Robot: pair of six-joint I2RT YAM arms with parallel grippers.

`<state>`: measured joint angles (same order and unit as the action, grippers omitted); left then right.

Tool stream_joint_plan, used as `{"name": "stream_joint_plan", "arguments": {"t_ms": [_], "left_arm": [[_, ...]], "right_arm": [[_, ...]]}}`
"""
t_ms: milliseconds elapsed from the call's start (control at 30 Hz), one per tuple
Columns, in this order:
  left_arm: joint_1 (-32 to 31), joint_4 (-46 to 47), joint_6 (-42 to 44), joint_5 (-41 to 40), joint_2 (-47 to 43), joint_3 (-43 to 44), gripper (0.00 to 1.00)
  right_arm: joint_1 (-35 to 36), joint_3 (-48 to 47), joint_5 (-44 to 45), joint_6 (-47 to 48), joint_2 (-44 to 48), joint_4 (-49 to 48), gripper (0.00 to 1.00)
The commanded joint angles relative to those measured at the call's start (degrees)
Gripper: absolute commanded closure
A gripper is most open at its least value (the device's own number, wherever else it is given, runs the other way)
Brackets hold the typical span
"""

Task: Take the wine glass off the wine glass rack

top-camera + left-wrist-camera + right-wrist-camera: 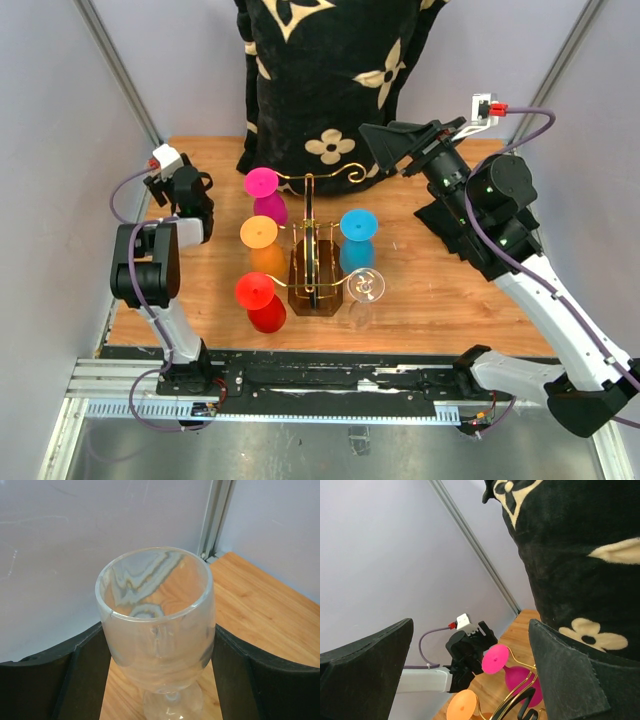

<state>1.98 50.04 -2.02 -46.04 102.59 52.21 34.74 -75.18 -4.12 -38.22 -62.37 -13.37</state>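
Wooden table (450, 300), grey walls (40, 150), black flowered cushion (330, 70) at back, gold wine glass rack (312, 262) mid-table hung with coloured glasses (262, 183), right gripper (470, 622) spread wide, holding nothing, left gripper (159, 626) clasping clear wine glass (157, 595), well left of rack

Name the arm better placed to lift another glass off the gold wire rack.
Right. The right gripper is open and empty near the gold wire rack; the left gripper is closed on a clear wine glass.

Left pincer (158, 647) clamped, right pincer (471, 630) agape
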Motion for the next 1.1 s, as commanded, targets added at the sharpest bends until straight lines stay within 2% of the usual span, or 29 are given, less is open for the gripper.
{"name": "stream_joint_plan", "arguments": {"t_ms": [0,633,967,1067], "left_arm": [[-0.65,4.02,-1.01,-2.63,2.55,1.78,0.38],[-0.92,6.76,0.14,-4.63,4.96,0.91,0.38],[-1.01,9.18,3.79,-5.63,8.34,3.51,0.35],[-1.25,7.98,5.75,-6.60,9.90,5.72,0.30]], "right_arm": [[-1.54,0.55,-0.45,-1.43,0.61,-3.82,0.02],[-6.38,5.71,-3.77,-5.76,-0.42,-5.52,0.02],[-11.46,8.76,-4.21,-7.02,-1.15,-3.55,0.02],[-13.06,9.42,-5.04,-7.44,-1.78,-3.59,0.02]]}}
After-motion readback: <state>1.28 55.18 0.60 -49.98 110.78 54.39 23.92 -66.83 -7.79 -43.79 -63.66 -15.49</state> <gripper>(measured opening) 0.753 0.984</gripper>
